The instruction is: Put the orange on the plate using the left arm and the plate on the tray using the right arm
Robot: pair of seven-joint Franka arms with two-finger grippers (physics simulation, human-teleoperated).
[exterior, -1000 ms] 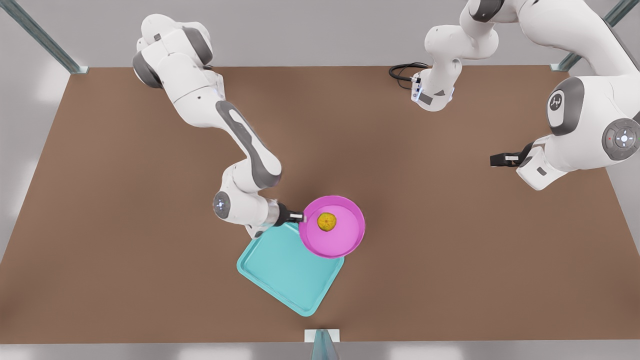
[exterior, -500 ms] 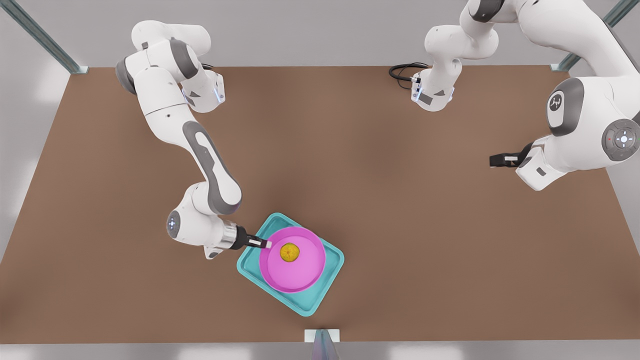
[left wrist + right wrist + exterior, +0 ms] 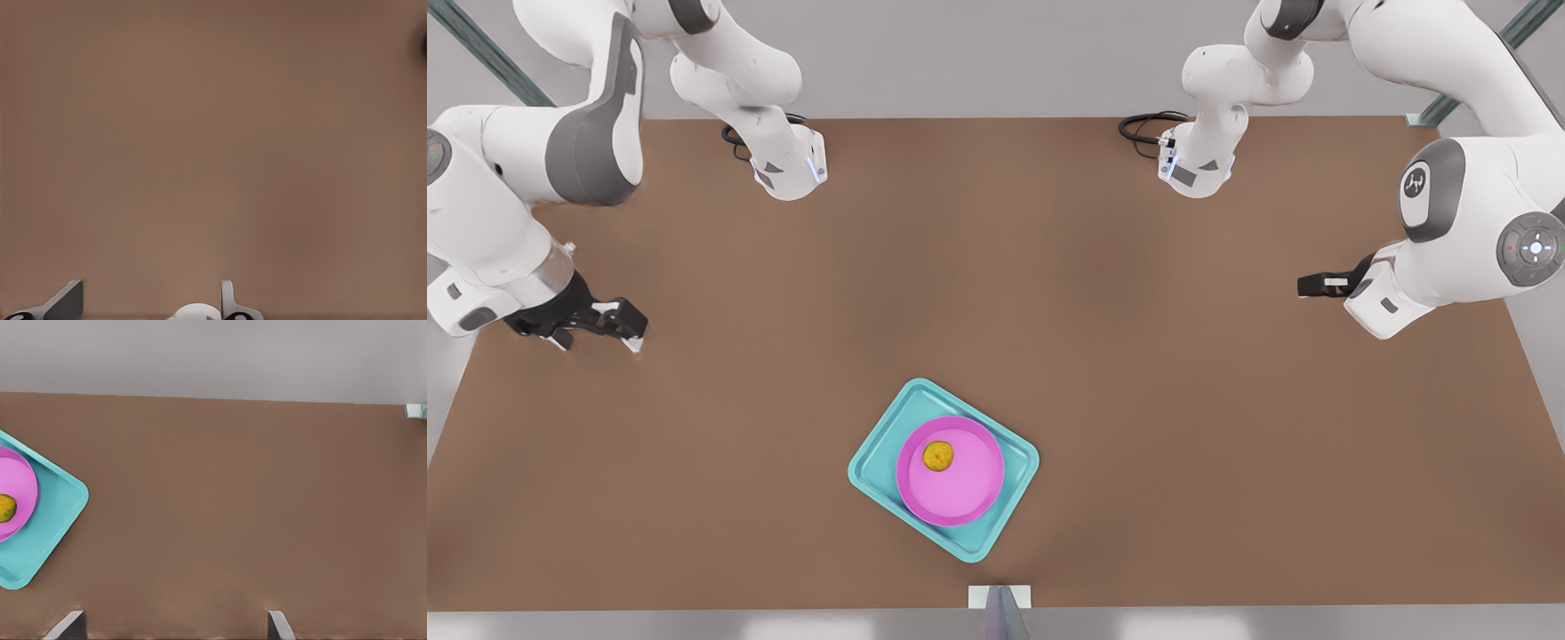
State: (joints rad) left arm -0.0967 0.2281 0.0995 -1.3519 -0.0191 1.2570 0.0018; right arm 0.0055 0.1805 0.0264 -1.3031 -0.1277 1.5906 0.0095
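The pink plate [image 3: 960, 484] lies flat inside the teal tray [image 3: 885, 444] near the table's front edge, and the orange [image 3: 937, 456] rests on the plate, off-centre. In the right wrist view the tray [image 3: 47, 520], plate [image 3: 20, 487] and orange [image 3: 5, 508] appear at the edge. My right gripper [image 3: 618, 324] hangs open at the front view's far left, well clear of the tray, its fingertips [image 3: 70, 623] spread wide. My left gripper [image 3: 1316, 284] waits open at the front view's right over bare table, its fingertips [image 3: 67, 300] apart.
Both arm bases [image 3: 787, 169] [image 3: 1196, 164] stand at the table's back edge, with a black cable beside each. A small metal post [image 3: 1000, 604] stands at the front edge, just in front of the tray. The brown tabletop [image 3: 1138, 400] stretches between the arms.
The right gripper let go of the plate, which now rests on the tray with the orange on it, and pulled far back to the front view's left. The left arm has not moved.
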